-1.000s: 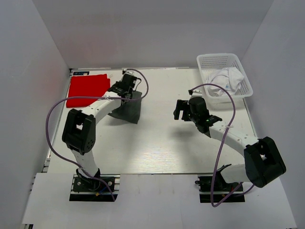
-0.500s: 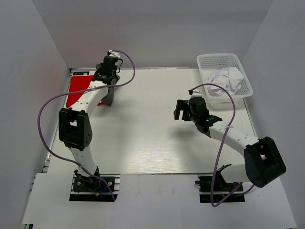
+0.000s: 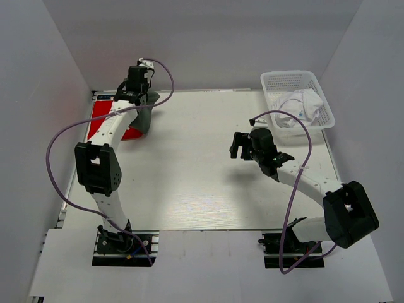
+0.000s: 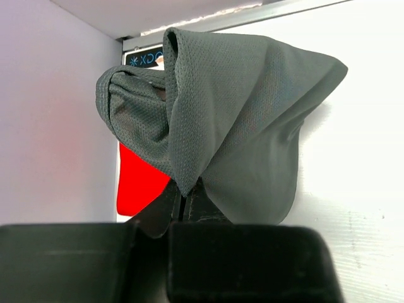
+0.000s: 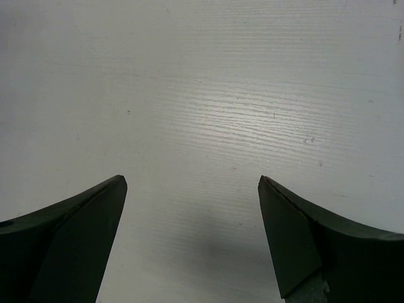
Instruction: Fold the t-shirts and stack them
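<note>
The dark grey-green t-shirt (image 4: 243, 120) hangs bunched from your left gripper (image 4: 184, 205), whose fingers are pinched tight on a fold of it. Your left arm reaches far out to the table's (image 3: 189, 183) 11 o'clock corner with the wrist lifted. From above, the cloth drapes across the right part of the red t-shirt (image 3: 100, 118), which lies flat there. Whether the two touch, you cannot tell.

A second ago this gripper sat further right, nearer 12 o'clock, and the grey shirt trailed on the table beside the red one.

Your right gripper (image 5: 192, 180) hovers at 3 o'clock, elbow bent, fingers spread wide over bare table, just as before. The white t-shirts (image 3: 300, 104) sit crumpled in the basket (image 3: 290, 74) at 1 o'clock.
</note>
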Tool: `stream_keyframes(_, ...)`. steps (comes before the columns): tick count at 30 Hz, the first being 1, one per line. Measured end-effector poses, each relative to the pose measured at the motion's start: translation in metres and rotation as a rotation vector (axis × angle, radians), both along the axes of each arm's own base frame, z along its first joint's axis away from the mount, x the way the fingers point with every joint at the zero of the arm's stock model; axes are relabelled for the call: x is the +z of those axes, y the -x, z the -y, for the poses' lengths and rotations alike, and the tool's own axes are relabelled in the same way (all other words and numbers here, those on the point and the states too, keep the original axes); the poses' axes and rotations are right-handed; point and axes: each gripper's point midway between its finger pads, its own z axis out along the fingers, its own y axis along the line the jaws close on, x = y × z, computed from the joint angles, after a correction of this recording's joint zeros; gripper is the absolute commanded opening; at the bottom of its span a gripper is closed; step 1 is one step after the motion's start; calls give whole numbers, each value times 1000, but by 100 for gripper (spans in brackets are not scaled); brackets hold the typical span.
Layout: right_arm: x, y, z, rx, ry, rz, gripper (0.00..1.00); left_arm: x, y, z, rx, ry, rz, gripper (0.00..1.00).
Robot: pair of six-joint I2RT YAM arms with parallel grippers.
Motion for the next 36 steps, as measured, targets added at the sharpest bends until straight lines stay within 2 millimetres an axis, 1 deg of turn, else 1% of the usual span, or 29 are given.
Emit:
stream_keyframes(7, 0, 0, 0, 0, 0, 0, 90, -12, 2, -19, 24, 5, -42, 0)
stream_keyframes(14, -5, 0, 0, -1, 8, -13, 90, -32, 0, -52, 65, 2, -97, 0)
stream_keyframes(17, -10, 1, 2, -4, 22, -30, 90, -45, -6, -68, 87, -5, -115, 0)
stream_keyframes(22, -16, -3, 1, -8, 42, -50, 90, -72, -14, -95, 105, -15, -153, 0)
stream_keyframes(32, -27, -11, -2, -3, 87, -100, 90, -116, -43, -141, 145, -22, -168, 0)
stream_keyframes(33, -28, -12, -3, -3, 90, -106, 90, -119, -45, -145, 157, -22, -171, 5)
stream_keyframes(34, -29, -13, -3, -2, 93, -110, 90, -122, -46, -149, 172, -22, -175, 12)
stream_keyframes(35, -29, -13, -3, -2, 96, -115, 90, -124, -46, -154, 189, -25, -179, 22)
stream_keyframes(36, -30, -14, -4, -2, 98, -118, 90, -125, -47, -158, 208, -24, -176, 67)
